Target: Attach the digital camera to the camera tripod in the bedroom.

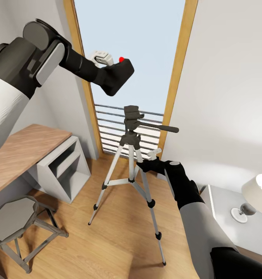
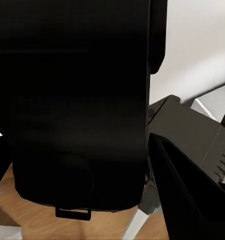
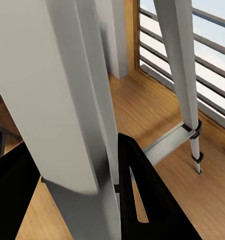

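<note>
My left gripper (image 1: 107, 64) is raised in front of the window and is shut on the digital camera (image 1: 121, 75), a chunky black body with a red dot on top. In the left wrist view the camera (image 2: 77, 100) takes up most of the frame, and a black finger (image 2: 190, 197) lies beside it. The camera tripod (image 1: 131, 155) stands on the wood floor below and slightly right of the camera, its black head (image 1: 131, 115) bare and its handle pointing right. My right gripper (image 1: 145, 163) is shut on an upper silver leg (image 3: 67, 100).
A wood-topped white desk (image 1: 26, 149) with an open shelf unit (image 1: 65, 166) runs along the left. A grey octagonal stool (image 1: 14, 215) stands at lower left. A bedside table (image 1: 224, 209) with a lamp (image 1: 257, 193) sits at lower right. Window rails (image 1: 111, 128) cross behind the tripod.
</note>
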`<state>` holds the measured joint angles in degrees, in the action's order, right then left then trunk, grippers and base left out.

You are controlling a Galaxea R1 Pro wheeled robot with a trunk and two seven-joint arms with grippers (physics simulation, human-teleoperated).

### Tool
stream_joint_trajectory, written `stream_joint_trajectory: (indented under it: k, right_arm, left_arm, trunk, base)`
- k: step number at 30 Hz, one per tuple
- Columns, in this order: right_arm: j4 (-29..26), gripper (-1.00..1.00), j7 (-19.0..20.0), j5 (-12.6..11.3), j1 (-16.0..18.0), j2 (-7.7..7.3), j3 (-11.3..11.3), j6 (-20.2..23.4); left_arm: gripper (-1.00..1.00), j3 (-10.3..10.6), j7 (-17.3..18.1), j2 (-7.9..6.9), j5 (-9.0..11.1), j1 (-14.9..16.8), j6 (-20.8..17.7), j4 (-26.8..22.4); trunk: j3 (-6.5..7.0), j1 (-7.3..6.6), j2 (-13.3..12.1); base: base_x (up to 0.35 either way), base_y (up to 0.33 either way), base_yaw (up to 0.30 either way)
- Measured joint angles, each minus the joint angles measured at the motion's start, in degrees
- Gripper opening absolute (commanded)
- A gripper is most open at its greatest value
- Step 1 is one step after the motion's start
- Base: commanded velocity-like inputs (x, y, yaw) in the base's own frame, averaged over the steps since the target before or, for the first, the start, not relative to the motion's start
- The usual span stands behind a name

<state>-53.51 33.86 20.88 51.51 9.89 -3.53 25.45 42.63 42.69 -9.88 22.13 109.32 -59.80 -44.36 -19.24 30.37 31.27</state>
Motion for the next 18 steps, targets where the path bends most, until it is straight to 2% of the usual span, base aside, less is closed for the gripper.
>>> stream_joint_trajectory:
  k: [3, 6, 18]
  right_arm:
    - [-0.01, -1.0, 0.05, 0.03, 0.0, 0.0, 0.0, -0.01]
    - [0.0, -1.0, 0.11, 0.08, 0.02, 0.0, -0.01, -0.02]
    - [-0.01, -1.0, 0.13, 0.08, 0.0, 0.0, -0.01, -0.04]
  left_arm:
    - [-1.0, 0.99, 0.01, 0.09, 0.0, 0.0, 0.0, -0.23]
    - [-1.0, 3.46, 0.01, 0.08, 0.26, 0.0, -0.08, -2.01]
    - [-1.0, 3.84, -0.19, -0.14, -0.41, 0.0, 0.51, -3.54]
  trunk:
    - [0.0, 0.0, 0.0]
    - [0.0, 0.0, 0.0]
    - [0.0, 0.0, 0.0]
  base:
    - [0.0, 0.0, 0.0]
    - [0.0, 0.0, 0.0]
    - [0.0, 0.0, 0.0]
